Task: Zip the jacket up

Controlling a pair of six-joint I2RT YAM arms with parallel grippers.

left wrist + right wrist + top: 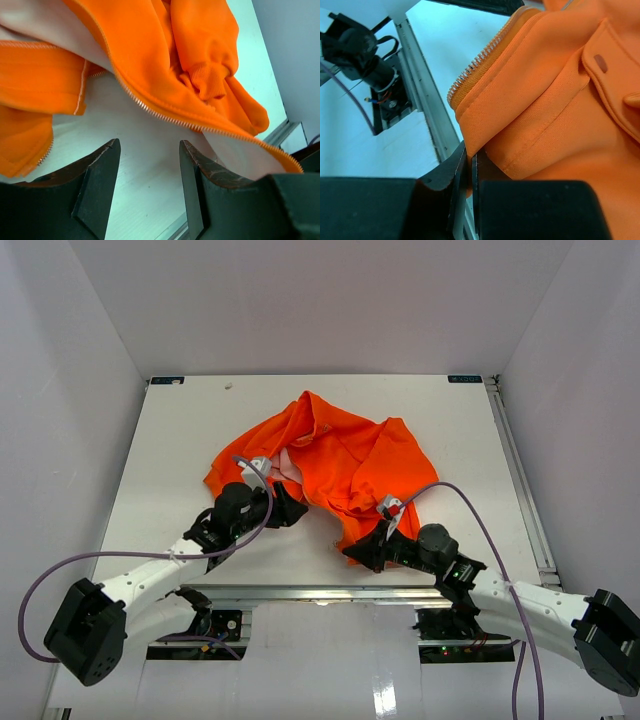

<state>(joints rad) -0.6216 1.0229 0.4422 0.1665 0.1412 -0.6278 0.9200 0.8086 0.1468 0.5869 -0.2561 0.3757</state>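
The right wrist view shows the right gripper clenched on the jacket edge. The left gripper is released. One jacket, two grippers.

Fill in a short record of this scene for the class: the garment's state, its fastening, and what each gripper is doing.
Garment: orange jacket, crumpled on the white table, pale lining showing
Fastening: undone; zipper teeth run along a free edge
Left arm: left gripper open, nothing between its jaws, close to that zipper edge
Right arm: right gripper shut on a jacket edge below the zipper teeth
Task state: not yet zipped
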